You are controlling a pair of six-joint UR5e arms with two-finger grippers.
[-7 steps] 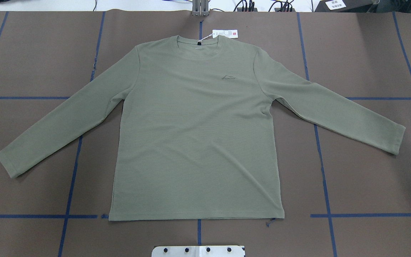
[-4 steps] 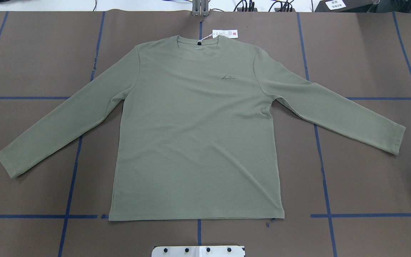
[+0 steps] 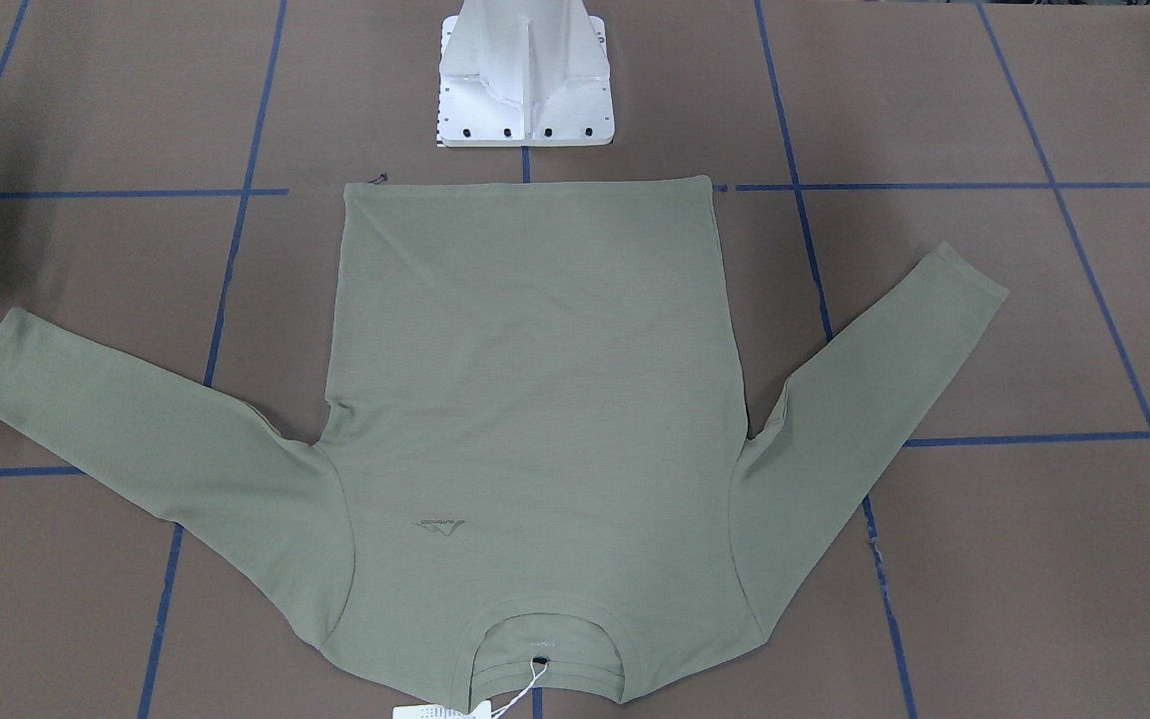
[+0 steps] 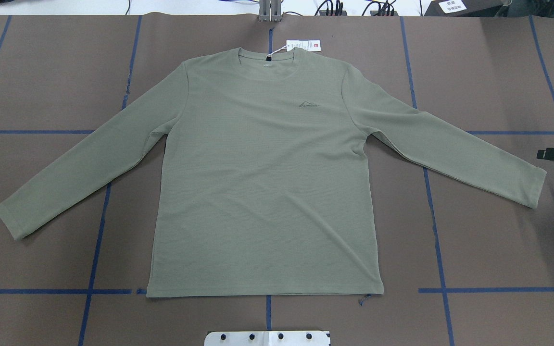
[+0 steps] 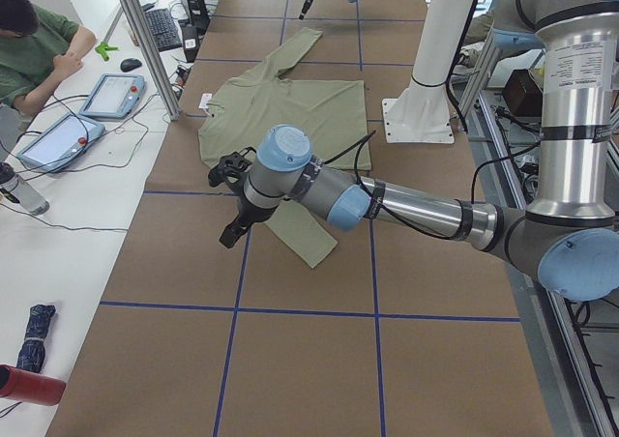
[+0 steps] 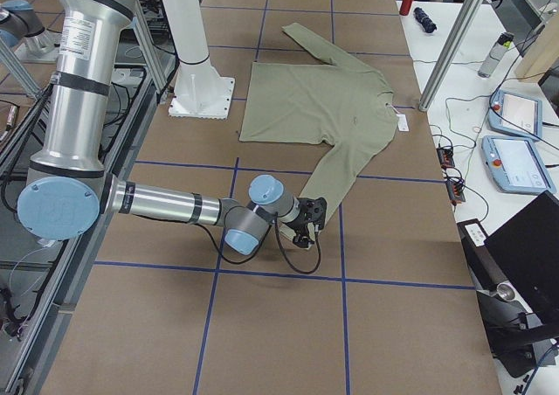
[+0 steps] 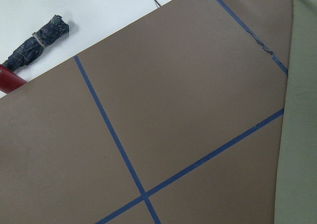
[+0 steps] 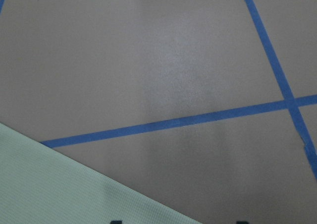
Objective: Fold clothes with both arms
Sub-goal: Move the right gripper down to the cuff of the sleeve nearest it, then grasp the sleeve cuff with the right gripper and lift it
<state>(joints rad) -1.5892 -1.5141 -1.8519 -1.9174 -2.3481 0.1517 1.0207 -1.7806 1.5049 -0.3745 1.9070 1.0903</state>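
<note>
While the sage-green long-sleeved knit shirt (image 4: 262, 182) lies flat and face up, sleeves spread, on the brown paper-covered table (image 4: 41, 72) with its blue tape lines, the black right gripper (image 4: 553, 154) sits just beyond one cuff, its fingertips (image 8: 116, 222) well apart. The black left gripper (image 5: 230, 203) hangs near the opposite cuff; its finger spread cannot be told. A white paper hang tag (image 4: 304, 45) lies beside the neck.

Brown table (image 4: 498, 72) gridded with blue tape (image 4: 31, 131); green shirt (image 4: 262, 182) lies flat, sleeves spread.
</note>
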